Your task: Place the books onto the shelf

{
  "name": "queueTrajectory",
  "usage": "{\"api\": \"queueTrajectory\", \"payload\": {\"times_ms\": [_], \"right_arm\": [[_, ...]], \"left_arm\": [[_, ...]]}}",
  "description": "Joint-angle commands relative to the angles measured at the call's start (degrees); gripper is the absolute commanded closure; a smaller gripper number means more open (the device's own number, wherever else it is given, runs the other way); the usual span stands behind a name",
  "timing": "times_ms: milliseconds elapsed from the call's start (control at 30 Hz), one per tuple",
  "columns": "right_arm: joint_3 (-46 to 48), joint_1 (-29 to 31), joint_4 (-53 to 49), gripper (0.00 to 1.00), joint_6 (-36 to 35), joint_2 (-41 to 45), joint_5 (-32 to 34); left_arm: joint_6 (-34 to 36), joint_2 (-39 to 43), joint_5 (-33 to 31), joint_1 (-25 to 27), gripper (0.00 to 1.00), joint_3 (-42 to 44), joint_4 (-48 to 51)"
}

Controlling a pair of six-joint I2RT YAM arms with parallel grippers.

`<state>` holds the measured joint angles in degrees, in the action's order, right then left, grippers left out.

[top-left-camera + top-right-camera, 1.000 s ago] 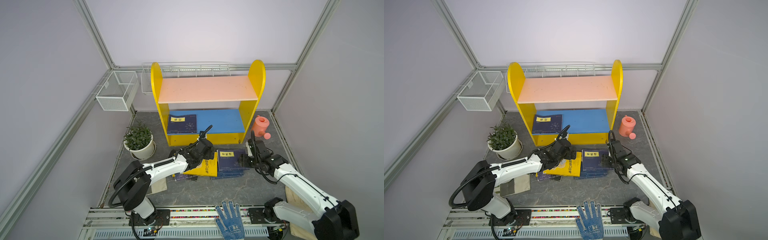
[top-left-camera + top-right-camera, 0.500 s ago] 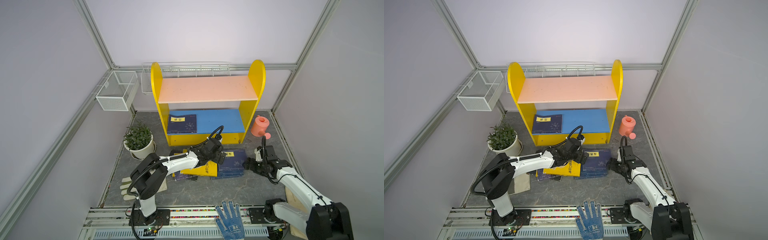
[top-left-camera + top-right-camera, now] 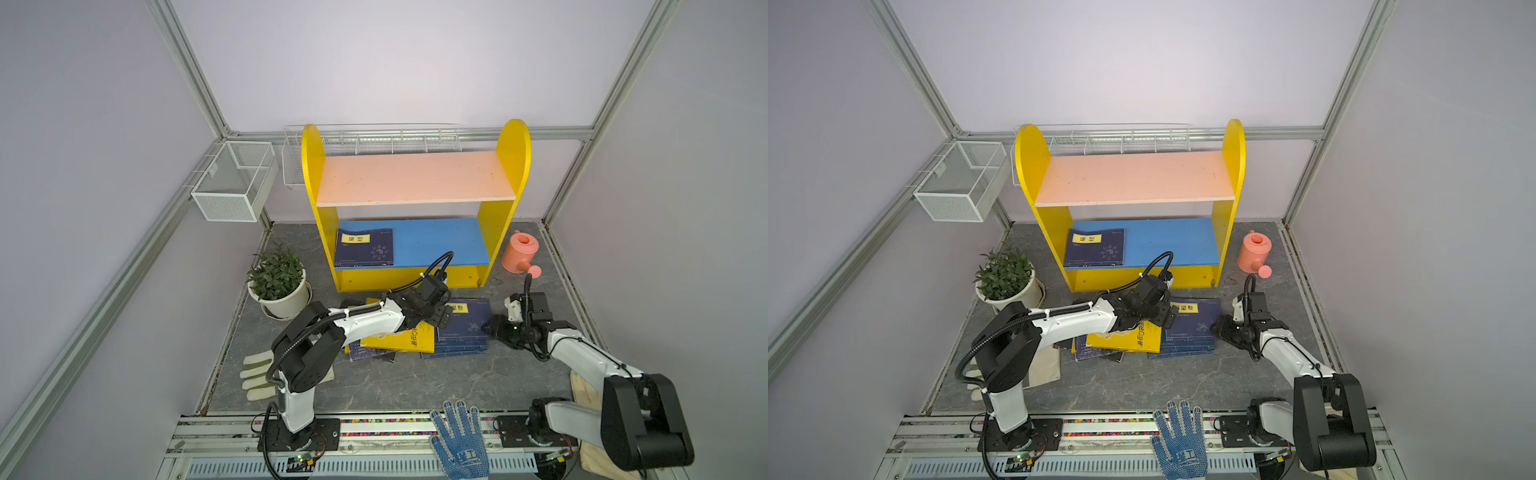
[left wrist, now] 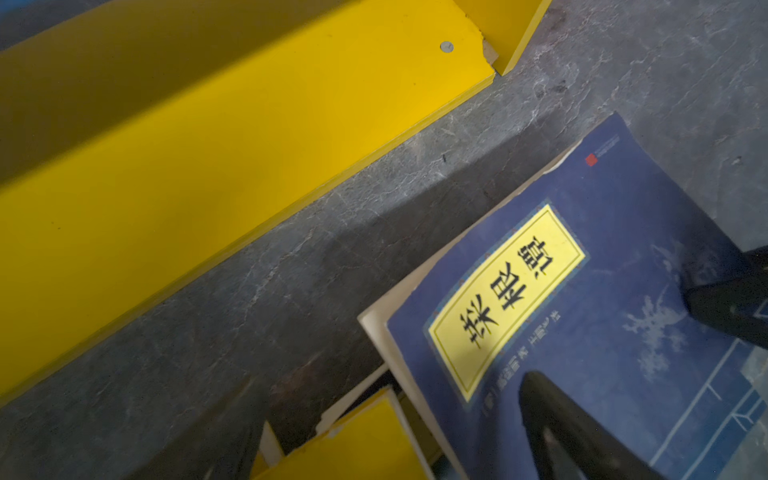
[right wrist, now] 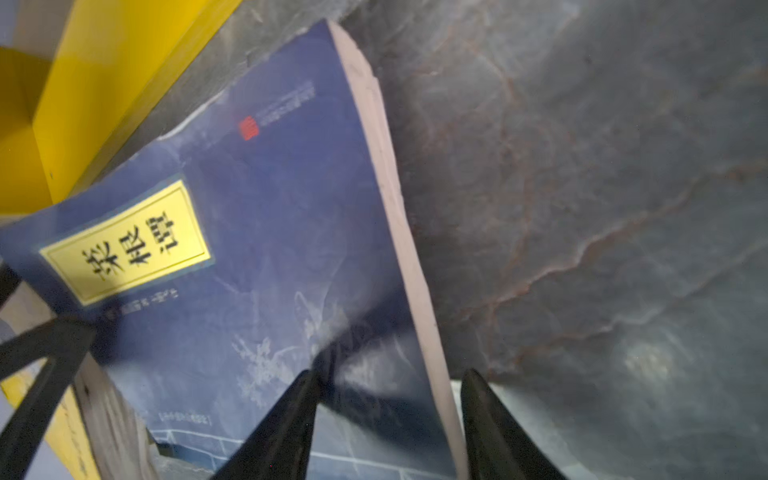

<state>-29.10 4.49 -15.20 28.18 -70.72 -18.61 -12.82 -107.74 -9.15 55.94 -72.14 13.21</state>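
The shelf stands at the back, with one navy book lying on its blue lower board. More books lie piled on the floor in front: a navy book with a yellow label on top, and a yellow book to its left. My left gripper is open over the labelled end of that navy cover. My right gripper is open at the book's right side. One finger lies over the cover, the other beyond the page edge.
A potted plant stands left of the shelf and a pink watering can to its right. A wire basket hangs on the left wall. A white glove and a blue glove lie near the front rail.
The left gripper has moved right from the yellow book onto the navy one. The right gripper has dropped to the navy book's right edge and its jaws have narrowed.
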Motion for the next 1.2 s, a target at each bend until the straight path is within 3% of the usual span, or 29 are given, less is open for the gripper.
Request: {"api": "queueTrajectory", "payload": {"times_ms": [0,367,567,867,1033,1167], "right_arm": [[1.6,0.0,3.8,0.54,-0.8,-1.0,-3.6],[-0.1,0.0,6.8,0.63,-1.7,2.7,-9.3],[-0.2,0.0,10.3,0.68,-1.1,4.5,-13.5],[-0.3,0.9,12.9,0.72,-0.4,6.7,-15.9],[-0.3,1.2,11.6,0.86,-1.0,7.3,-14.1],[0.0,1.2,8.7,0.94,-1.2,10.2,-8.8]], "left_arm": [[0.2,-1.9,0.0,0.3,0.08,-1.7,3.6],[1.2,-5.8,3.6,0.3,0.4,-3.3,6.6],[1.5,-6.5,5.7,0.3,0.49,-4.1,7.5],[1.9,-7.4,8.1,0.3,0.55,-4.7,7.6],[1.3,-6.9,7.2,0.3,0.56,-4.3,7.2],[-0.4,-3.2,1.7,0.1,0.43,-1.1,3.7]]}}
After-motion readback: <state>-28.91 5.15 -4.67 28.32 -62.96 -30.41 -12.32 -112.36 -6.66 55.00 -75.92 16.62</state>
